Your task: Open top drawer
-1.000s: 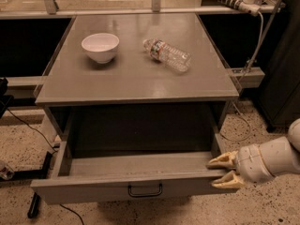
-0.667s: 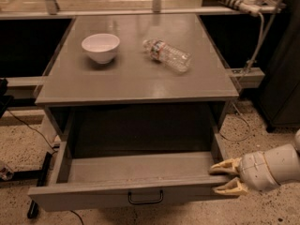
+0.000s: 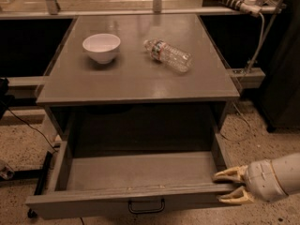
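The top drawer stands pulled far out from under the grey tabletop, its deep plain grey inside bare. Its flat front runs along the bottom of the view, with a small black loop handle at centre. My gripper comes in from the lower right on a white arm. Its two tan fingers are spread, one above and one below the right end of the drawer's front edge, touching or nearly touching it. No other drawers show.
A white bowl and a clear plastic bottle lying on its side rest on the grey table. A metal rail and a cabled stand are at the back right. Speckled floor lies on both sides.
The drawer has slid further out toward the camera. My gripper has moved with its right front corner, slightly down and toward the camera.
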`<action>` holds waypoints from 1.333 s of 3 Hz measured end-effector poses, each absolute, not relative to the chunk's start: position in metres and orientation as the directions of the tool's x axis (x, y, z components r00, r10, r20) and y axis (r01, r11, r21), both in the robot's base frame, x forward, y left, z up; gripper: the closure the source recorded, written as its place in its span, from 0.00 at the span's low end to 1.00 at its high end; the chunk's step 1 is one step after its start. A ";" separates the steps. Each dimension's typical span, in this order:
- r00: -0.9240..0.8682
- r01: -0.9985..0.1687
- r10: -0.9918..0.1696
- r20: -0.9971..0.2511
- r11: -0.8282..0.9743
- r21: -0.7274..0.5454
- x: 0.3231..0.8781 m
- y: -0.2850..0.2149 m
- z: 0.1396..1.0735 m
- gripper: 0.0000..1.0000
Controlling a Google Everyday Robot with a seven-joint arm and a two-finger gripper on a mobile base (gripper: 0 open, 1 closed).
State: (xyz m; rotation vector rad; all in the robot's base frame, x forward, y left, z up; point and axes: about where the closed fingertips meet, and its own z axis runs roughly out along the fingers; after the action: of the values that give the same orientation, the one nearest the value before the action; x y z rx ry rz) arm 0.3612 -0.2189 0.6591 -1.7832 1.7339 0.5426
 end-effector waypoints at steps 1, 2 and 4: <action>0.069 -0.992 -0.752 -0.655 0.020 -0.128 0.361 -0.218 0.661 0.82; 0.069 -0.992 -0.752 -0.655 0.020 -0.128 0.361 -0.218 0.661 0.58; 0.056 -0.995 -0.746 -0.663 0.013 -0.099 0.344 -0.224 0.658 0.38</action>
State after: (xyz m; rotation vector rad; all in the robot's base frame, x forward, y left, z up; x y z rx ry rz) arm 0.3439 -0.2236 0.6579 -1.7854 1.7417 0.5812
